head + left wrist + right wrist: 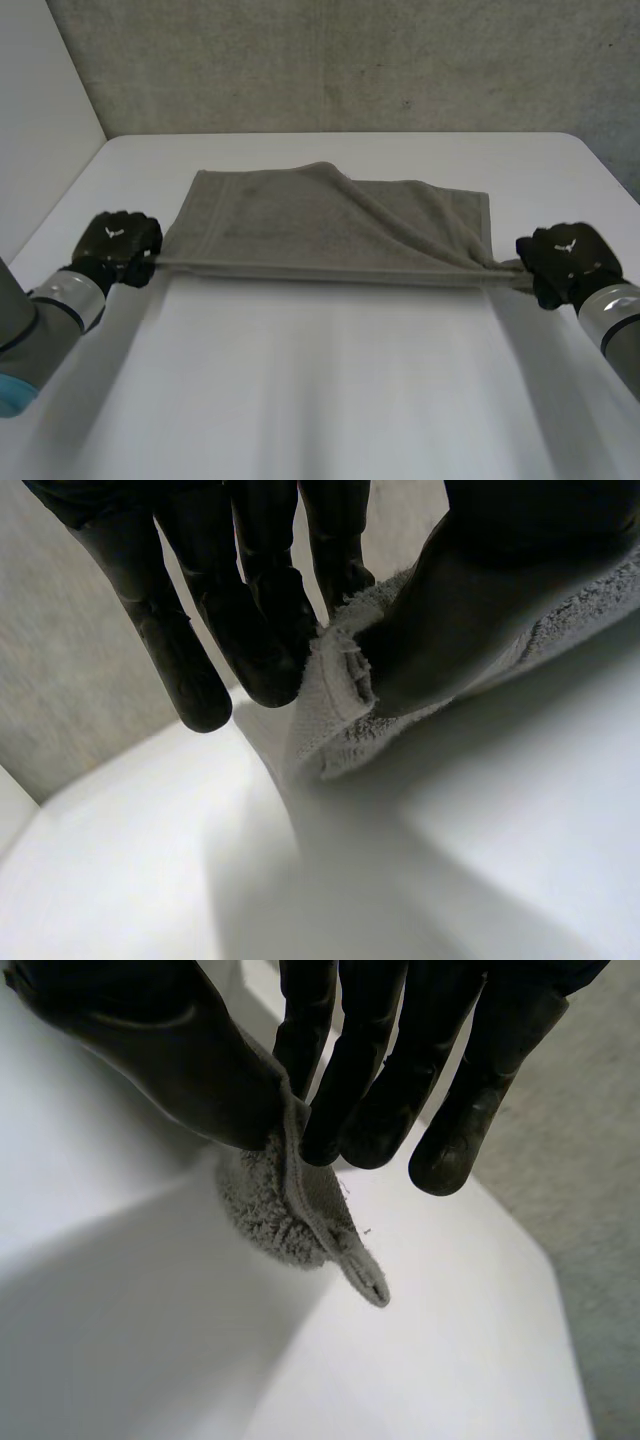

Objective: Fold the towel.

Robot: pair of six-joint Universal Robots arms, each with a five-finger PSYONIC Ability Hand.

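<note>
One grey towel [330,225] spans the middle of the frame on one white table [320,400], its two near corners pinched between thumb and fingers by the left hand [118,245] at mid-left and the right hand [568,262] at mid-right.

Grey towel [300,225] stretched taut, near edge lifted, rumpled.

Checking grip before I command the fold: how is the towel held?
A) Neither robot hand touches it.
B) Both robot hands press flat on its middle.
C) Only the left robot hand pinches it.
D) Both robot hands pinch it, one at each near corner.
D: the left robot hand and the right robot hand each pinch a near corner of the towel between thumb and fingers, its near edge stretched between them.
</note>
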